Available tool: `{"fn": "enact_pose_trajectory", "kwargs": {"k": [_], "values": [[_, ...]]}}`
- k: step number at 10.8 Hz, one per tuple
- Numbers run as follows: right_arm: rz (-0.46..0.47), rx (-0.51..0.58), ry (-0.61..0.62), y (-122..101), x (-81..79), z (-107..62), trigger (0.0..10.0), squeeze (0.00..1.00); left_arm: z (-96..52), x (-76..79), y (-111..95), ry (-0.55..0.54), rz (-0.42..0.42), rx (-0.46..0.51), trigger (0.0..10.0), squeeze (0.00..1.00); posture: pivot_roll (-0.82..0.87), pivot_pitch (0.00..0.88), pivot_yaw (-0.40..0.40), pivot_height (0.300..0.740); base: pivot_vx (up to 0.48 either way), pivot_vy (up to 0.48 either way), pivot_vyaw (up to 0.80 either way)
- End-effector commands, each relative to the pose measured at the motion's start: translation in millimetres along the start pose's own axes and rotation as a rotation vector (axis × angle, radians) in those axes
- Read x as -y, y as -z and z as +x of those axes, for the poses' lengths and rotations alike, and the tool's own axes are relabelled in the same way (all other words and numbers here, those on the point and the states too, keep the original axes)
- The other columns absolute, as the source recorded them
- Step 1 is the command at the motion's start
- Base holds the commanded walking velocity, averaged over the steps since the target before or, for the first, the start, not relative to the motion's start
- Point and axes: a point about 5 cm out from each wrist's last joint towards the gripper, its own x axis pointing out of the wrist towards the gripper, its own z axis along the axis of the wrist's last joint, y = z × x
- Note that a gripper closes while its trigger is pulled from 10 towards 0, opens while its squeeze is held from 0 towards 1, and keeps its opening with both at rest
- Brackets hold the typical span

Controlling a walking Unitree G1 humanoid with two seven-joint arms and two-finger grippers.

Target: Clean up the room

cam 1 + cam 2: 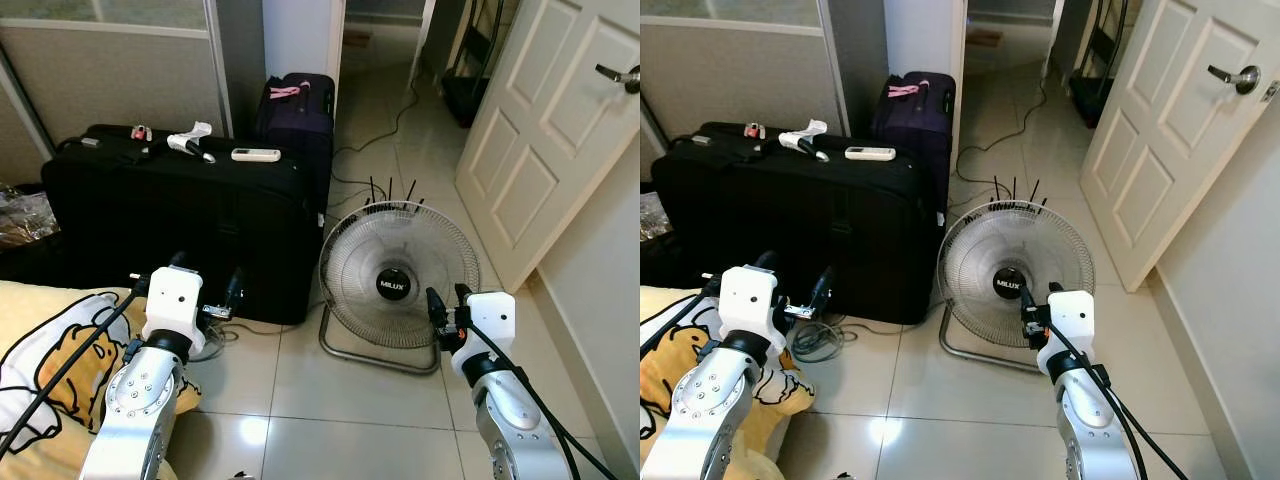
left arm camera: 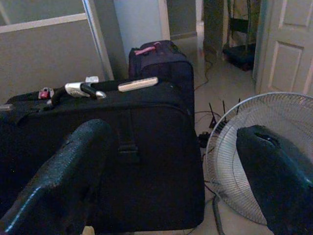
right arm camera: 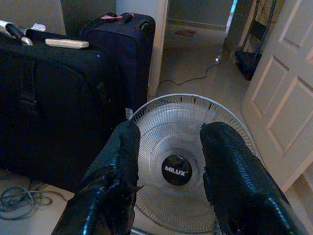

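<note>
A large black suitcase stands on the tiled floor ahead of me. On its top lie a white remote, a crumpled white item and some small bits. Behind it is a dark purple suitcase with a pink tag. A floor fan stands to the right. My left gripper is raised in front of the black suitcase, open wide and empty. My right gripper hovers before the fan's right edge, open and empty; in the right wrist view the fan's hub sits between the fingers.
A yellow cartoon blanket lies at my lower left. A grey cable coil is on the floor by the suitcase base. A white door closes off the right. A black cord trails through the doorway beyond.
</note>
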Motion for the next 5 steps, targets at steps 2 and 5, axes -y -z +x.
{"fn": "enact_pose_trajectory", "kwargs": {"k": [2, 5], "values": [[0.000, -0.002, 0.004, -0.9, 1.2, 0.5, 10.0, 0.00, 0.4, 0.6, 0.5, 0.002, 0.012, -0.002, 10.0, 0.11, 0.01, 0.000, -0.011, 0.740, 0.000, 0.000, 0.00], [0.000, -0.002, 0.004, -0.9, 1.2, 0.5, 10.0, 0.00, 0.4, 0.6, 0.5, 0.002, 0.012, -0.002, 10.0, 0.11, 0.01, 0.000, -0.011, 0.740, 0.000, 0.000, 0.00]]}}
